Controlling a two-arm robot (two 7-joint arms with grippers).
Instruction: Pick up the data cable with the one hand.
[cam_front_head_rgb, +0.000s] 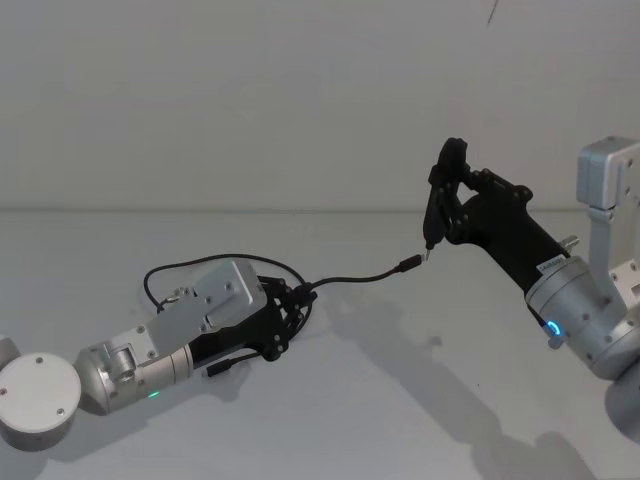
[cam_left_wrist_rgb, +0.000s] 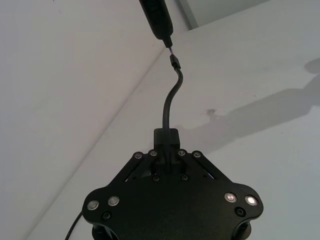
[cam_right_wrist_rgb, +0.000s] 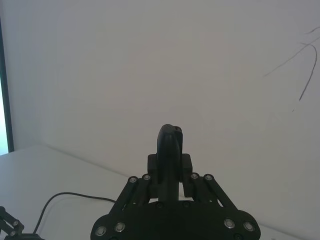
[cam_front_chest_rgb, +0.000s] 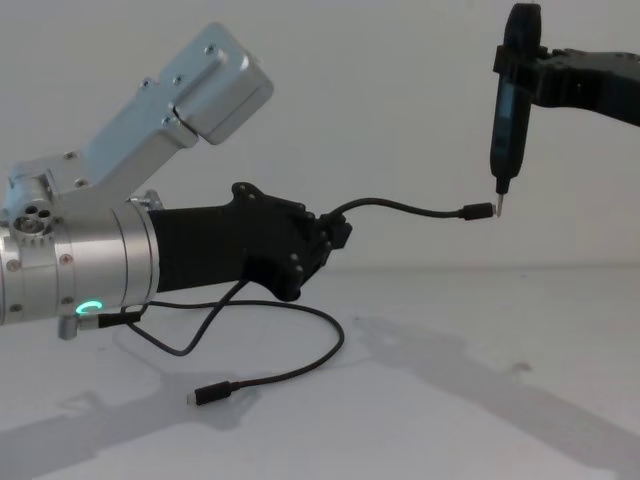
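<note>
My left gripper (cam_front_head_rgb: 300, 297) is shut on the data cable (cam_front_head_rgb: 360, 277), low over the table at centre left. From its fingers (cam_front_chest_rgb: 335, 235) a short stretch of cable (cam_front_chest_rgb: 400, 208) arches to the right and ends in a small plug (cam_front_chest_rgb: 477, 211). The rest of the cable hangs behind in a loop (cam_front_chest_rgb: 300, 365), its other plug (cam_front_chest_rgb: 210, 394) lying on the table. In the left wrist view the cable (cam_left_wrist_rgb: 170, 97) rises from the gripper (cam_left_wrist_rgb: 167, 137). My right gripper (cam_front_head_rgb: 455, 205) is raised at the right, shut on a black pen-shaped tool (cam_front_chest_rgb: 507, 100) whose metal tip nearly touches the plug.
The white table (cam_front_head_rgb: 400, 400) runs back to a plain pale wall. My left arm's round base (cam_front_head_rgb: 35, 395) stands at the near left corner, and my right arm's silver body (cam_front_head_rgb: 590, 320) fills the near right. Shadows of both arms fall on the table.
</note>
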